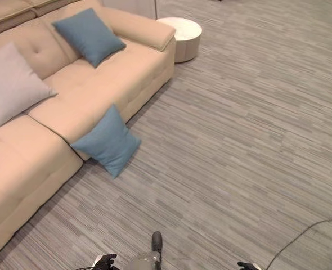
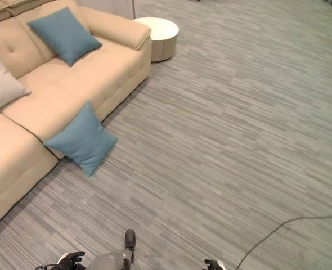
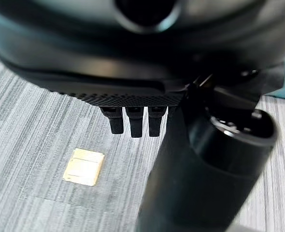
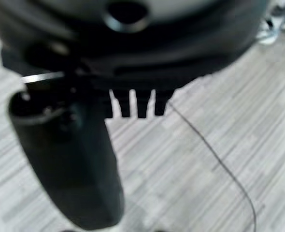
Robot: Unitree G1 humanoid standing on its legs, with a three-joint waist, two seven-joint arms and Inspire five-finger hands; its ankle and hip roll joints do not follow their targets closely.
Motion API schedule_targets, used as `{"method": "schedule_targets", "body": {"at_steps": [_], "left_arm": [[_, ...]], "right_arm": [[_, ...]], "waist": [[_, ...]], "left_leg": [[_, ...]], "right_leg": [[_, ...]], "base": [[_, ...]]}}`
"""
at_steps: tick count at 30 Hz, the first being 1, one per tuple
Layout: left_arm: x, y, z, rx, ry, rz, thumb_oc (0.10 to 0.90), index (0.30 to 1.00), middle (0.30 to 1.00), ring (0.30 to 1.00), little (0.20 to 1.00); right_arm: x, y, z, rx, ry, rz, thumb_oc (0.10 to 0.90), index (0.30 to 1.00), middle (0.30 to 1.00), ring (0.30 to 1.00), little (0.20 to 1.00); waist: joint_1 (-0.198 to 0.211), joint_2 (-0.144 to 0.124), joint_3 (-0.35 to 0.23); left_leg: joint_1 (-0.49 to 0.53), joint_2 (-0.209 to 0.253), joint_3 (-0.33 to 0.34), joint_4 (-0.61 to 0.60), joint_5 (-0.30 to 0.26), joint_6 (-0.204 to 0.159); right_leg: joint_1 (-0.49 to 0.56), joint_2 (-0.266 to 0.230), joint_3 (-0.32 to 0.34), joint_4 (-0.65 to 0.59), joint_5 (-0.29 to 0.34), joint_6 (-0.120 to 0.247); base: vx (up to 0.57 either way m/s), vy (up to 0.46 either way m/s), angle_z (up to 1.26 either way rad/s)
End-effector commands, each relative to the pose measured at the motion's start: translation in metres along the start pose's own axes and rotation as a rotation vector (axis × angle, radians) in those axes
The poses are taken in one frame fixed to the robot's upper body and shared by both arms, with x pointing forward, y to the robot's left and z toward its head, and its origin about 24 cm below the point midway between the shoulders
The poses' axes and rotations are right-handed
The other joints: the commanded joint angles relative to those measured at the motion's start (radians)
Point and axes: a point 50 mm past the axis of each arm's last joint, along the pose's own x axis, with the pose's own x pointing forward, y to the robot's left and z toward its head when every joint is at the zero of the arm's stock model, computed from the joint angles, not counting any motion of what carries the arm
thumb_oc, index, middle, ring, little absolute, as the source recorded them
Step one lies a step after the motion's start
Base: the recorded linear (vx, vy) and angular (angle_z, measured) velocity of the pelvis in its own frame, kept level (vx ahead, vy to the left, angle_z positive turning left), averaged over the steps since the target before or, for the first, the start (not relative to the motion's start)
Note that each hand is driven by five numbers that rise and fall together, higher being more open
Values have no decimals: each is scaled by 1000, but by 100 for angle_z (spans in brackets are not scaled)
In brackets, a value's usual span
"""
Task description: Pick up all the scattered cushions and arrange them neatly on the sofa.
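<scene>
Two cushions sit on the sofa (image 1: 98,84): a blue cushion (image 1: 88,35) and a grey cushion (image 1: 11,81). A second blue cushion (image 1: 108,141) remains on the floor (image 1: 239,140), leaning against the sofa's front edge. The left hand (image 3: 133,118) and right hand (image 4: 133,104) hang relaxed, holding nothing.

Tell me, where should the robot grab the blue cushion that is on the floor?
Probably by its top corner. The blue floor cushion stands tilted on its lower edge, leaning against the sofa front, so that upper corner sticks up free. Come from the carpet side, since the sofa blocks the back.
</scene>
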Motion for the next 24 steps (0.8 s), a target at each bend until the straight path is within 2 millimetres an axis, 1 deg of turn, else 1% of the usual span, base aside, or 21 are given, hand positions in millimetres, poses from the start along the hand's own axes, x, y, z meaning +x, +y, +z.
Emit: {"method": "schedule_targets", "body": {"at_steps": [1, 2, 3, 4, 5, 6, 7, 8, 9, 10, 11, 12, 13, 15, 16, 17, 19, 20, 21, 23, 24], "left_arm": [[2, 9, 25, -15, -90, 34, 800, 900, 900, 900, 900], [2, 10, 27, -18, -94, 38, 800, 900, 900, 900, 900], [2, 10, 27, -18, -94, 38, 800, 900, 900, 900, 900], [3, 10, 30, -27, -104, 39, 800, 900, 900, 900, 900], [3, 10, 30, -27, -104, 39, 800, 900, 900, 900, 900], [3, 9, 31, -22, -108, 37, 800, 900, 900, 900, 900], [3, 9, 32, -15, -110, 35, 800, 900, 900, 900, 900], [3, 9, 32, -15, -111, 35, 800, 900, 900, 900, 900], [3, 7, 32, 0, -112, 29, 800, 900, 900, 900, 900], [3, 5, 33, 11, -114, 25, 800, 900, 900, 900, 900], [3, 6, 33, 11, -114, 25, 800, 900, 900, 900, 900], [3, 4, 32, 22, -110, 20, 800, 900, 900, 900, 900], [2, 1, 25, 10, -89, 18, 800, 900, 900, 900, 900], [2, -1, 23, 4, -82, 15, 800, 900, 900, 900, 900], [2, -2, 23, -7, -85, 5, 800, 900, 900, 900, 900], [2, -2, 25, -9, -92, 2, 800, 900, 900, 900, 900], [2, -1, 33, -15, -117, 2, 800, 900, 900, 900, 900], [2, -1, 33, -15, -117, 2, 800, 900, 900, 900, 900], [2, 1, 38, -25, -133, 9, 800, 900, 900, 900, 900], [2, 0, 42, -26, -143, 4, 800, 900, 900, 900, 900], [2, 0, 42, -26, -143, 4, 800, 900, 900, 900, 900]], "right_arm": [[3, -27, 22, 9, -95, -70, 800, 900, 900, 900, 900], [3, -28, 26, 5, -109, -70, 800, 900, 900, 900, 900], [3, -28, 26, 5, -109, -71, 800, 900, 900, 900, 900], [3, -30, 30, -1, -121, -80, 800, 900, 900, 900, 900], [3, -30, 30, -1, -121, -80, 800, 900, 900, 900, 900], [3, -32, 32, -7, -124, -81, 800, 900, 900, 900, 900], [3, -32, 33, -12, -128, -80, 800, 900, 900, 900, 900], [3, -32, 33, -12, -129, -80, 800, 900, 900, 900, 900], [3, -32, 33, -10, -126, -77, 800, 900, 900, 900, 900], [3, -32, 32, -9, -120, -75, 800, 900, 900, 900, 900], [3, -32, 32, -9, -120, -75, 800, 900, 900, 900, 900], [3, -31, 27, -4, -100, -67, 800, 900, 900, 900, 900], [3, -28, 18, -12, -76, -60, 800, 900, 900, 900, 900], [2, -27, 13, -12, -64, -58, 800, 900, 900, 900, 900], [2, -27, 11, 7, -62, -56, 800, 900, 900, 900, 900], [2, -26, 12, 17, -65, -54, 800, 900, 900, 900, 900], [2, -28, 15, 42, -78, -62, 800, 900, 900, 900, 900], [2, -28, 16, 43, -78, -62, 800, 900, 900, 900, 900], [3, -29, 17, 57, -80, -64, 800, 900, 900, 900, 900], [3, -30, 14, 70, -67, -69, 800, 900, 900, 900, 900], [3, -30, 14, 70, -67, -69, 800, 900, 900, 900, 900]], "waist": [[13, 41, 33], [4, 57, 44], [4, 59, 41], [-13, 80, 53], [-15, 82, 52], [-30, 89, 57], [-41, 87, 62], [-42, 87, 61], [-75, 77, 67], [-92, 75, 69], [-92, 74, 68], [-108, 68, 59], [-109, 61, 40], [-113, 61, 35], [-111, 63, 35], [-109, 59, 40], [-99, 42, 67], [-100, 44, 67], [-95, 26, 84], [-90, 19, 84], [-90, 20, 85]], "left_leg": [[2, 65, -15, 146, -176, -65], [30, 69, -28, 143, -185, -58], [27, 71, -28, 142, -184, -59], [91, 71, -68, 112, -196, -60], [89, 73, -70, 111, -195, -61], [135, 69, -97, 101, -212, -70], [159, 61, -113, 100, -225, -76], [158, 62, -114, 99, -223, -77], [213, 49, -158, 85, -253, -90], [237, 47, -181, 76, -267, -98], [236, 46, -181, 75, -265, -98], [273, 49, -206, 50, -280, -113], [303, 60, -230, 45, -292, -127], [306, 70, -244, 64, -287, -137], [277, 100, -234, 153, -235, -182], [239, 115, -211, 233, -202, -197], [120, 135, -175, 437, -121, -210], [114, 137, -177, 445, -125, -211], [48, 173, -119, 559, -108, -201], [-3, 197, -56, 533, -128, -192], [-1, 197, -56, 535, -130, -192]], "right_leg": [[-145, -76, -4, 113, 296, 44], [-198, -90, -15, 186, 288, 34], [-201, -87, -16, 183, 291, 33], [-278, -112, -60, 156, 233, -9], [-278, -111, -62, 152, 235, -10], [-310, -112, -72, 39, 179, -39], [-328, -109, -64, -36, 175, -47], [-327, -108, -65, -41, 178, -48], [-359, -88, 17, -239, 206, -41], [-372, -79, 74, -318, 231, -30], [-373, -80, 74, -321, 233, -30], [-382, -74, 129, -384, 256, -22], [-352, -78, 120, -398, 285, -34], [-343, -73, 118, -390, 290, -44], [-306, -65, 96, -391, 273, -63], [-279, -63, 85, -398, 258, -78], [-231, -66, 72, -397, 231, -113], [-232, -64, 70, -397, 231, -113], [-198, -61, 55, -396, 203, -142], [-159, -64, 25, -410, 180, -149], [-157, -64, 25, -411, 179, -149]], "base": [[234, 83, 29], [236, 83, 31], [354, 48, 35], [267, 10, 38], [499, -39, 44], [367, -95, 32], [367, -94, 33], [453, -162, 40], [471, -174, 48], [469, -173, 39], [404, -142, 87], [507, -226, 108], [513, -226, 118], [341, -225, 96], [352, -303, 106], [282, -304, 105], [108, -200, 63], [118, -243, 34], [154, -207, 28], [206, -174, 32], [178, -61, 42]]}}
